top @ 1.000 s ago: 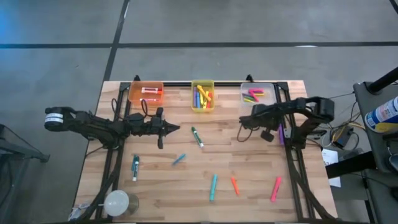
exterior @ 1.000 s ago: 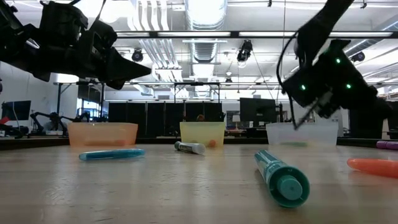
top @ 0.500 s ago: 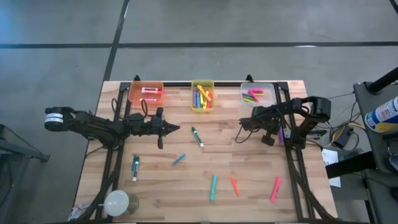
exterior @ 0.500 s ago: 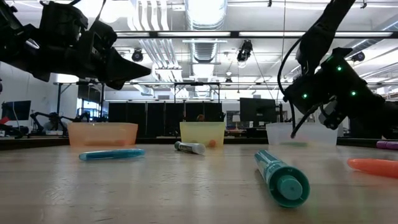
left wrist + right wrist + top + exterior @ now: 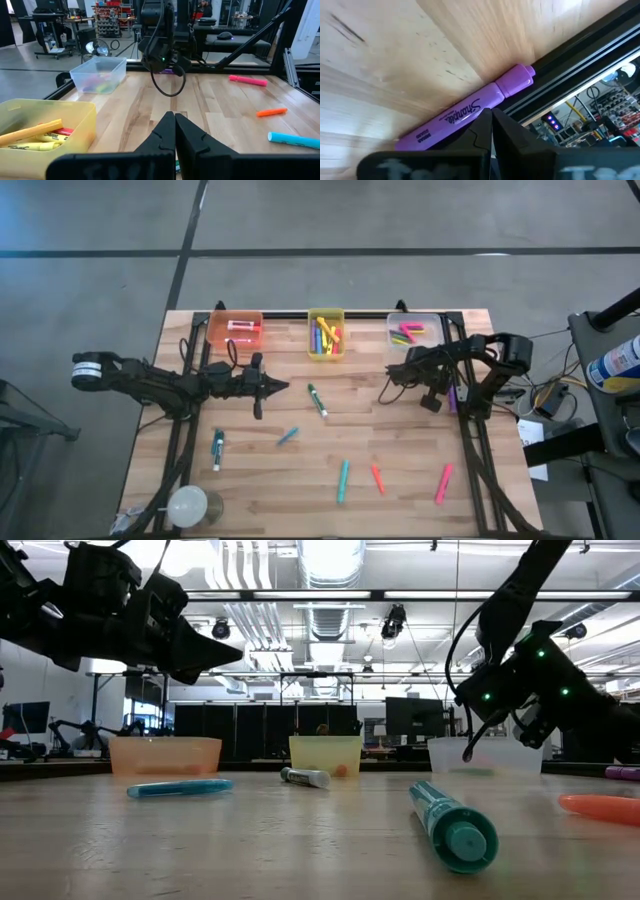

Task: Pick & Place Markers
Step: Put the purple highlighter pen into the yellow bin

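Risk: right gripper (image 5: 491,116), fingers pressed together, may shove the purple marker (image 5: 470,112) (at table's three o'clock rail) instead of grasping it.

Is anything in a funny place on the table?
Yes. A purple marker lies pressed along the black rail at the table's right edge, away from the loose markers mid-table. The right gripper hovers right over it, shut. A white ball sits at the near-left corner.
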`<act>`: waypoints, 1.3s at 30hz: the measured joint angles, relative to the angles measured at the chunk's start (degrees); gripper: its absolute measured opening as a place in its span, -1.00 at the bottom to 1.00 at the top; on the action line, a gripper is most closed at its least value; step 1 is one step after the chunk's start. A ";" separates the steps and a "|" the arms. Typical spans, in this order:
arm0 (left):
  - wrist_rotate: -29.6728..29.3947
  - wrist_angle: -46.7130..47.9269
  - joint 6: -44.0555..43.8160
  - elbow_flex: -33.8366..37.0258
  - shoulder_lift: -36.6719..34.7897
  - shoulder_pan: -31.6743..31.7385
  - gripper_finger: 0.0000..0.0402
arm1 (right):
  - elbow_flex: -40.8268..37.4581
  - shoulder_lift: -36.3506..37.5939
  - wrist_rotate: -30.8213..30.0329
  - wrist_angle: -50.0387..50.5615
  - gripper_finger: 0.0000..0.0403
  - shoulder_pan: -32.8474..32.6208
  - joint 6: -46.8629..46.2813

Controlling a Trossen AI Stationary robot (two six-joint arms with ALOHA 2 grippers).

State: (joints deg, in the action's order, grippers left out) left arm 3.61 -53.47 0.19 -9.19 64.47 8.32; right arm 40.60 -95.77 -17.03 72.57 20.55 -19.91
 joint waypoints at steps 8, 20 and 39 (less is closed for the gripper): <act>-0.04 0.00 0.17 0.02 0.00 0.00 -1.00 | 0.00 -0.02 0.41 -0.08 -0.96 4.36 0.22; -0.04 0.02 0.07 0.00 0.00 0.02 -1.00 | -0.20 -0.02 0.85 -2.46 -0.96 13.43 -0.02; -0.02 0.04 -0.04 0.02 0.02 0.02 -1.00 | 3.66 6.06 7.72 -3.57 -0.94 9.05 -5.60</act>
State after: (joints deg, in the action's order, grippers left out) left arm 3.60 -53.43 0.15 -9.17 64.49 8.34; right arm 44.26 -89.71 -9.31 69.00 29.60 -25.51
